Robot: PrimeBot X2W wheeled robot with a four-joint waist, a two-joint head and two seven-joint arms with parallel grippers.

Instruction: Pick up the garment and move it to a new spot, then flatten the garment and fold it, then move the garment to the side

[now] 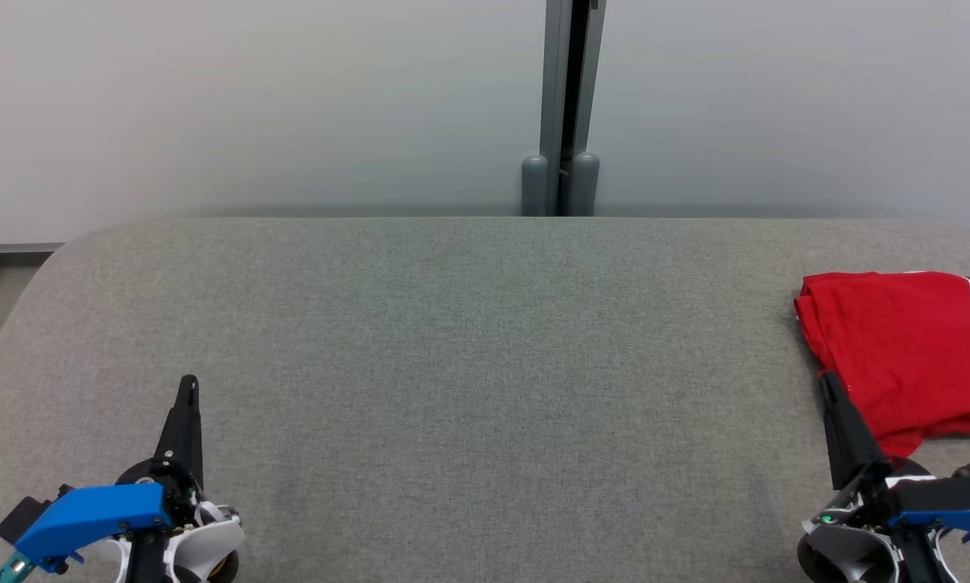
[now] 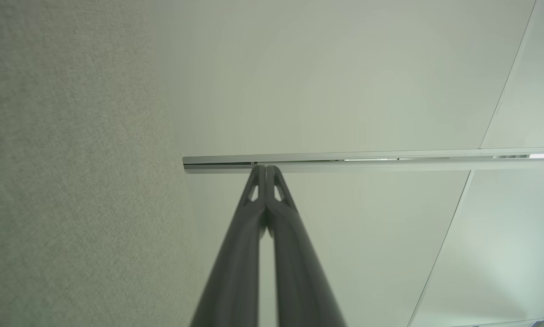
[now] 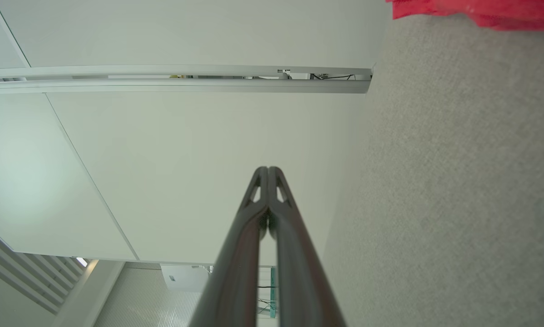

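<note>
At the right end of the grey desk [image 1: 469, 348], the red garment [image 1: 898, 356] lies folded into a flat packet with a dark and white print on top, and the frame edge cuts off its far side. I judge from that tidy shape and its place off to one side that the folding and the last shift are done, or close to it.

My right claw [image 1: 827, 380] sits low at the near right, fingers pressed together and holding nothing. Its tip lines up with the garment's near left corner in the head view. In its own wrist view the right claw [image 3: 268, 170] points at the pale wall, and the garment [image 3: 472, 11] is off to one side, apart from the fingers.

My left claw [image 1: 188, 385] mirrors it at the near left, well away from the cloth. It is likewise closed and empty, fingers aimed toward the back wall. Both wrists appear rolled, since the desk runs up one side of each wrist view. It reads to me as a parked pose.
</note>
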